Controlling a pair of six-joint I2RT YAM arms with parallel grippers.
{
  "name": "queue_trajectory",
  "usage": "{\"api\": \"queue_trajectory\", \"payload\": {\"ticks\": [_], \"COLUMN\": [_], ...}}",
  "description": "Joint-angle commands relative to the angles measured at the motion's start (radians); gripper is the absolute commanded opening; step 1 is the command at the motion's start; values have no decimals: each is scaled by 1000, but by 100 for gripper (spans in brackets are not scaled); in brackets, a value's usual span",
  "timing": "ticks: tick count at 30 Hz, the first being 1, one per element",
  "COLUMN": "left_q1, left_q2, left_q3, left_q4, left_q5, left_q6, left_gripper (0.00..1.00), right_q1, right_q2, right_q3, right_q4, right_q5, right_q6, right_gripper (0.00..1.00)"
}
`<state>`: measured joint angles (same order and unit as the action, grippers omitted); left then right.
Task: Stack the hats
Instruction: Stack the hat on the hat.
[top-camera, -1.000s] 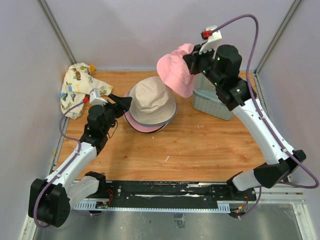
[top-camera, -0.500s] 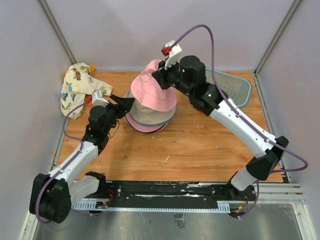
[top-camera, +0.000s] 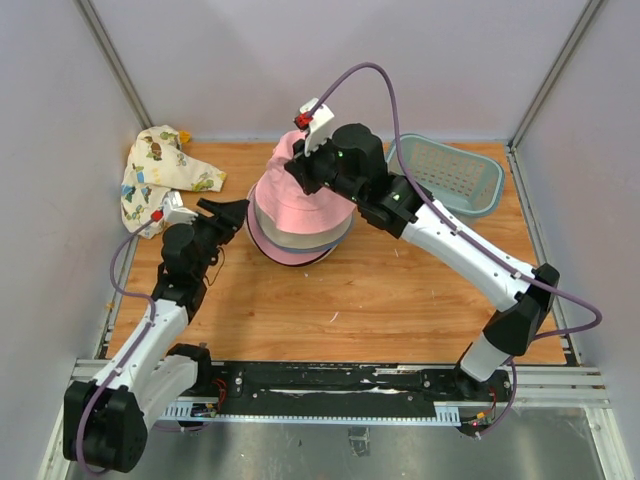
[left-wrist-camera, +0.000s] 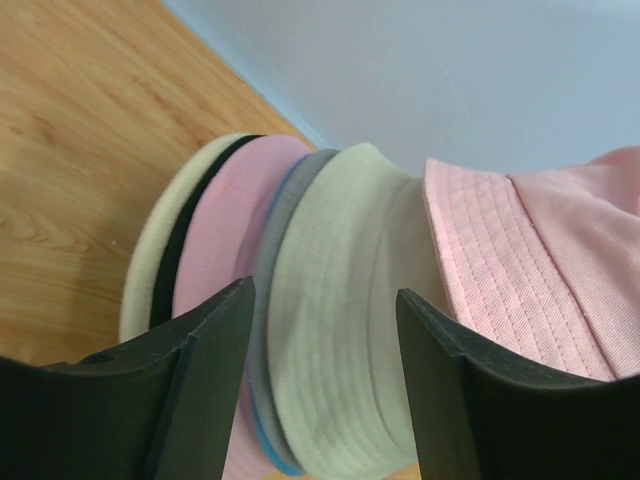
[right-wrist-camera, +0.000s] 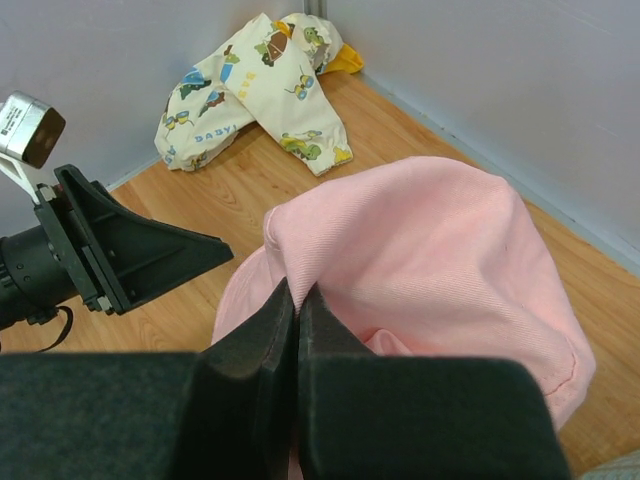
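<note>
Step in hand: seating the pink hat (top-camera: 305, 200) on the stack (top-camera: 300, 252).

The stack is sited mid-worktop (top-camera: 400, 290), toward the far edge. The cream hat (left-wrist-camera: 340, 330) is second from the top; grey, blue, pink, black and cream brims are read beneath it in the left wrist view.

The right gripper (right-wrist-camera: 296, 305) is clamped on a pinch of the pink hat's crown, jaws pressed together on the fabric. The hat is draped over the cream crown (whether fully seated cannot be told).

The left gripper (top-camera: 228, 212) is held with jaws apart just beside the stack's left brim; nothing is gripped.

To be done well:
- The pink crown should be centred over the cream crown.
- It should be lowered until the fabric slackens.
- It should be released with a straight lift, so the hat is not dragged off.
- The brims could be steadied by the left jaws meanwhile.
</note>
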<state>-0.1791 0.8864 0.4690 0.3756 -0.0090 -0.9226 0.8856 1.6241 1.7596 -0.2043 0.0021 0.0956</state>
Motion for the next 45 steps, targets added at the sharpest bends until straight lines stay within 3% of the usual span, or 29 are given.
{"api": "queue_trajectory", "payload": {"ticks": [1, 8, 17, 34, 45], "left_q1": [60, 93, 93, 64, 56], "left_q2": [-57, -102, -25, 289, 384], "left_q3": [-76, -220, -281, -199, -214], "left_q4": [13, 369, 664, 904, 1036], "left_q5": [37, 180, 244, 350, 327], "left_q6": [-92, -272, -415, -474, -505], "left_gripper": [62, 63, 67, 68, 68], "right_q1": [22, 38, 40, 46, 46], "right_q2": [17, 29, 31, 34, 29], "right_q3": [7, -22, -61, -78, -91], "right_q4": [32, 39, 52, 73, 84], "right_q5": [13, 38, 39, 24, 16], "right_q6": [-28, -52, -53, -34, -31], "right_gripper": [1, 1, 1, 1, 0]}}
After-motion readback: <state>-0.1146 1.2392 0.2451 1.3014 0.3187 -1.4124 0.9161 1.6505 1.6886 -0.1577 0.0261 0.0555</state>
